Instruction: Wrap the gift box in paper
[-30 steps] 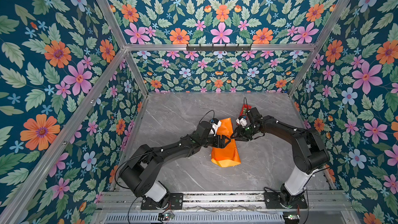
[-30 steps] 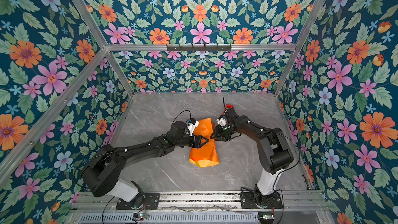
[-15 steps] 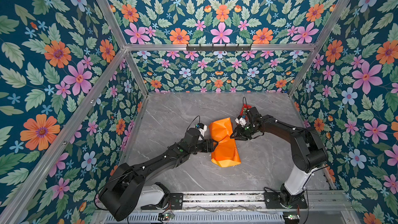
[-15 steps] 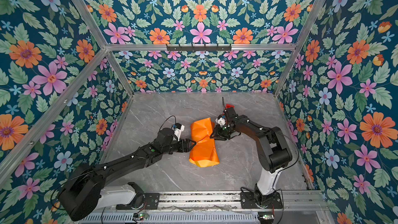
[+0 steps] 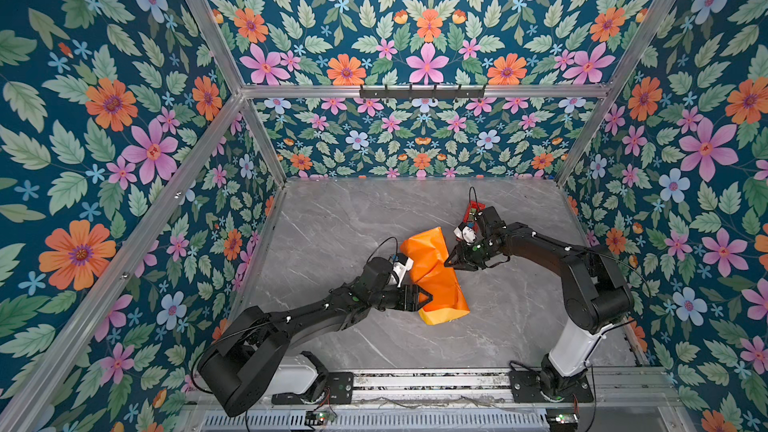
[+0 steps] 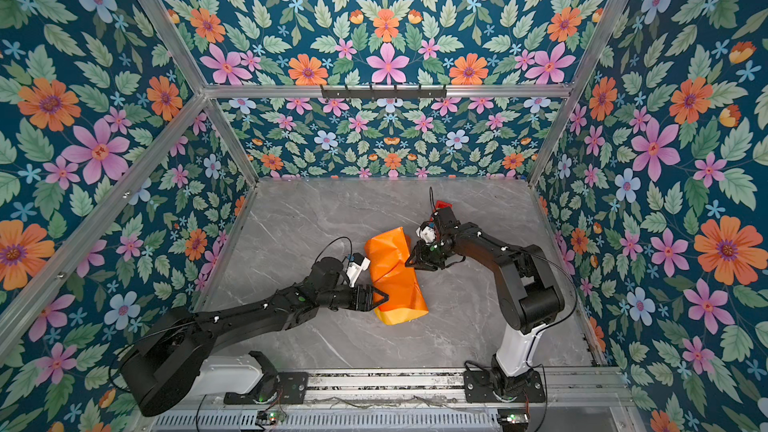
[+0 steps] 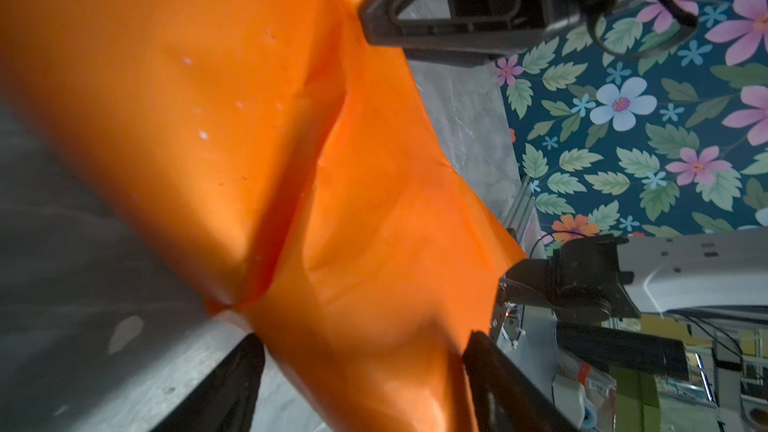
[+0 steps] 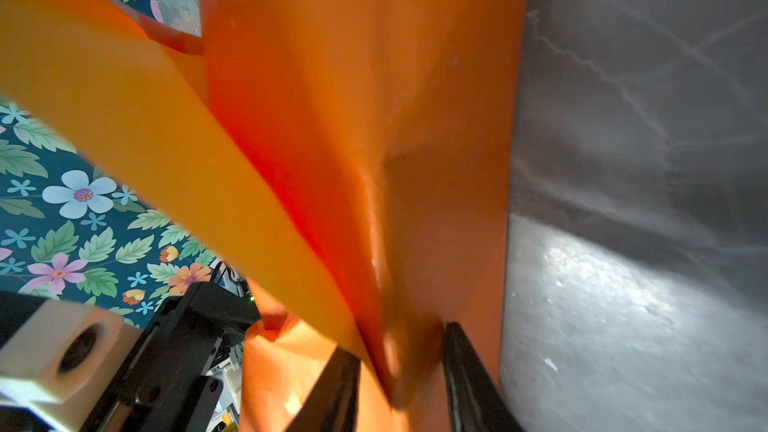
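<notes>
Floral-papered walls close in a grey marble-look table (image 5: 332, 218). Near its middle lies the orange paper (image 5: 434, 268), folded into a creased, lumpy bundle. No navy shows anywhere, so the gift box is probably inside that bundle, fully covered, though I cannot confirm it. A red tape dispenser (image 5: 475, 205) stands behind the right arm, apart from the paper.

The change over the last second is on the left. The left tool (image 5: 424, 300) lay over the middle of the bundle, drew off to its left side, and now sits at the bundle's near left corner. In the left wrist view its fingers (image 7: 243, 388) stand wide, one on each side of the paper's end, with the sheet filling the gap. I cannot tell whether they press on it or only straddle it.

The right tool (image 5: 451, 263) has kept its place at the bundle's right edge. In the right wrist view its fingers (image 8: 465, 376) are drawn in narrow on a gathered ridge of paper, which it holds.

As I read it, the wrap over the body is laid and pinned by the right tool, and the left has left the top to deal with the open near end. That end wants folding in and taping. If the right pinch slips, the creased sheet may spring open.
</notes>
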Robot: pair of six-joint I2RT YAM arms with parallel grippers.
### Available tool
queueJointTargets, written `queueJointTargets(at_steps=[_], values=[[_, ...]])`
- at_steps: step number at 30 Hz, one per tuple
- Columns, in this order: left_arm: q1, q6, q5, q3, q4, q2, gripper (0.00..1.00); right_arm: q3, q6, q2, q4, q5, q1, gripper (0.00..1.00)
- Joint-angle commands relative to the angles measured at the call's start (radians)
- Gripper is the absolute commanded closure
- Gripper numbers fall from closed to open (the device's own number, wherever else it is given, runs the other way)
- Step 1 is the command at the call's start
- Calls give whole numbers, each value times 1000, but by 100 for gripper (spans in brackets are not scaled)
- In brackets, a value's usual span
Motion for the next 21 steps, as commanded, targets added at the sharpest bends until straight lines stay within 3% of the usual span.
queueJointTargets(at_steps=[1,9,17,21], values=[[-6,57,48,9,-19,-5,23,-9,-2,8,-42,99,2,66],[-5,140,91,18,-77,-45,28,-14,-1,7,-45,99,2,67],[57,172,-65,60,-162,-133,20,-12,1,6,-47,97,2,68],[54,174,-52,110,-150,-73,19,-14,1,1,-48,98,3,68]])
